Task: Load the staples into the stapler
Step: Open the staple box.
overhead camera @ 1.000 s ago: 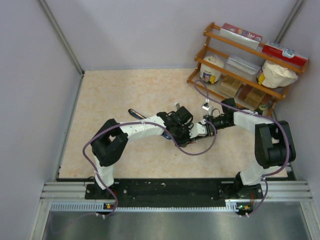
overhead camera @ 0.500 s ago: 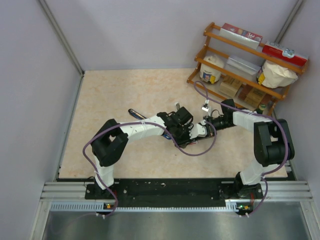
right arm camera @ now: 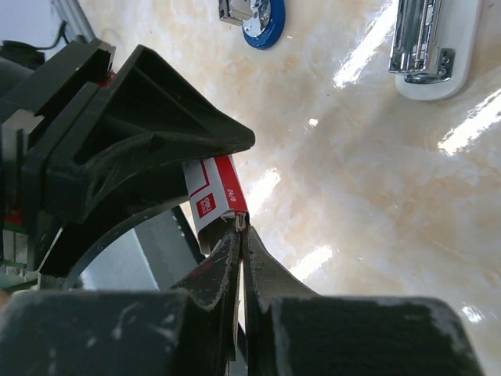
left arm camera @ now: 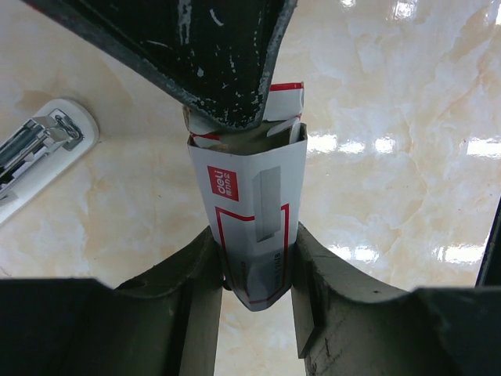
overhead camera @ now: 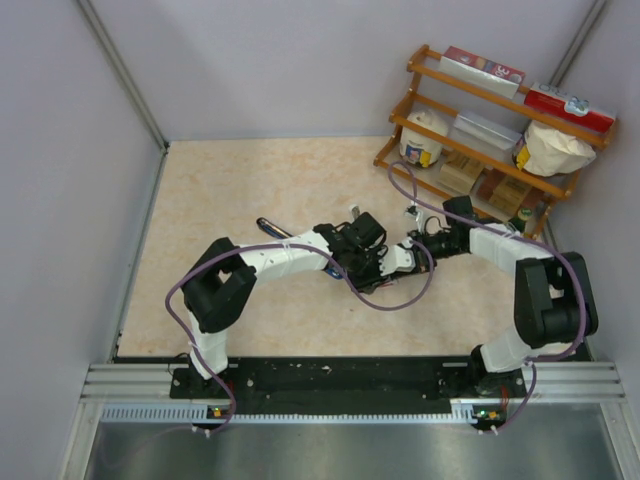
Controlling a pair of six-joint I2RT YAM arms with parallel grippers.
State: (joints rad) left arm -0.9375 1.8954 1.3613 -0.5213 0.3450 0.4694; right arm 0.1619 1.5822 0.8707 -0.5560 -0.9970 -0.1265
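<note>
My left gripper [left arm camera: 254, 301] is shut on the small red-and-white staple box [left arm camera: 250, 211] and holds it above the table, both fingers pressed on its sides. My right gripper [right arm camera: 241, 229] is shut, its tips pinching a thin pale edge at the open far end of the box [right arm camera: 210, 196]. The two grippers meet at mid table, left [overhead camera: 372, 262] and right [overhead camera: 396, 258]. The staples themselves are hidden inside the box. The blue stapler [right arm camera: 254, 16] lies open on the table beyond, also showing in the top view [overhead camera: 270, 228].
A white stapler [right arm camera: 434, 47] lies open on the table near the grippers; it also shows in the left wrist view [left arm camera: 39, 149] and the top view [overhead camera: 354, 212]. A wooden shelf rack [overhead camera: 495, 130] with boxes and bags stands at the back right. Walls close in the left and back sides.
The right arm's elbow has shifted slightly to the right. Both grippers and the box stay where they were.
</note>
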